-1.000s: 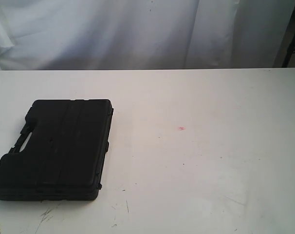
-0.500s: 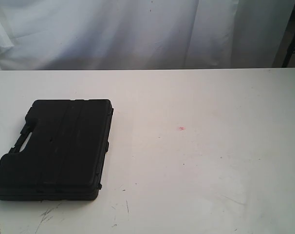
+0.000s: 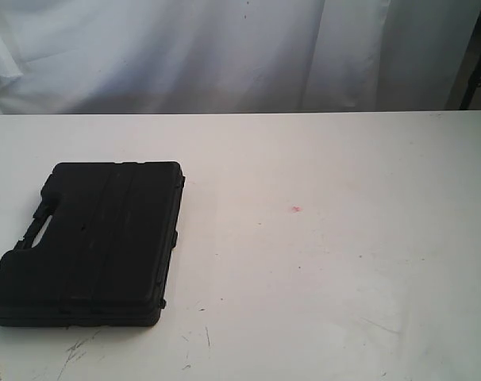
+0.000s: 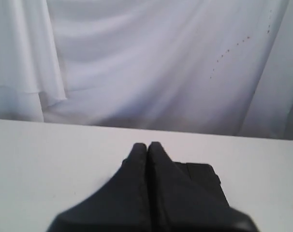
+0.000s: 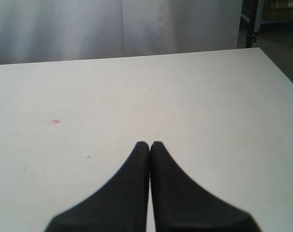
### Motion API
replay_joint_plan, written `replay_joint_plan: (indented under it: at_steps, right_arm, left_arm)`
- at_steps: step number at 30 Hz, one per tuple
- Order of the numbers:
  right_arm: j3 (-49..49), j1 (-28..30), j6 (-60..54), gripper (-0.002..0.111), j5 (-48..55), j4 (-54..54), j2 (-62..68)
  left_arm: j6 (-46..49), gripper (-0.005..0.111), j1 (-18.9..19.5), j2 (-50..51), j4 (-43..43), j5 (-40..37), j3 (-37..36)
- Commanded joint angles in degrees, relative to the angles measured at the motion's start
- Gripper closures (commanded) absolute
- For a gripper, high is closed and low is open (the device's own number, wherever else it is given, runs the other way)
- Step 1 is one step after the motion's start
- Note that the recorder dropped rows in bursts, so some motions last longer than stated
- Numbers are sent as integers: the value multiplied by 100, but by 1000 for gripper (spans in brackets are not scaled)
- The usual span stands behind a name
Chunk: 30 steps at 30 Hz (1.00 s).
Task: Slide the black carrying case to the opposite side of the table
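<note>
The black case [image 3: 98, 242] lies flat on the white table [image 3: 328, 262], at the left side near the front edge, its cut-out handle facing left. No arm shows in the exterior view. In the left wrist view my left gripper [image 4: 147, 145] is shut and empty, held above the table with a corner of the case [image 4: 202, 176] showing just behind its fingers. The right wrist view has my right gripper [image 5: 149, 143] shut with nothing in it, over bare table [image 5: 209, 106] away from the case.
A white curtain [image 3: 225, 51] hangs behind the table's far edge. A small red spot [image 3: 296, 209] marks the middle of the table, and dark scratches [image 3: 78, 349] lie near the front left. The table's right edge [image 5: 282, 72] borders a dark floor.
</note>
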<state>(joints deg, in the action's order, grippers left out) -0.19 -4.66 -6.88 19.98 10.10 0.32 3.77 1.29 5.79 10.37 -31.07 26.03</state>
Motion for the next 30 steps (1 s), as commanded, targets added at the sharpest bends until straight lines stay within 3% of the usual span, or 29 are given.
replay_joint_plan:
  at_steps: [1, 24, 30]
  right_arm:
    - [19, 27, 1, 108, -1, -65, -32]
    - [19, 27, 1, 108, -1, -65, -32]
    - [19, 27, 1, 108, -1, -65, -32]
  left_arm:
    - [19, 107, -26, -28, -27, 1040, -378]
    - [-81, 107, -26, -579, -510, 1200, -1997]
    - [-823, 107, -26, -579, -1197, 1699, -2456]
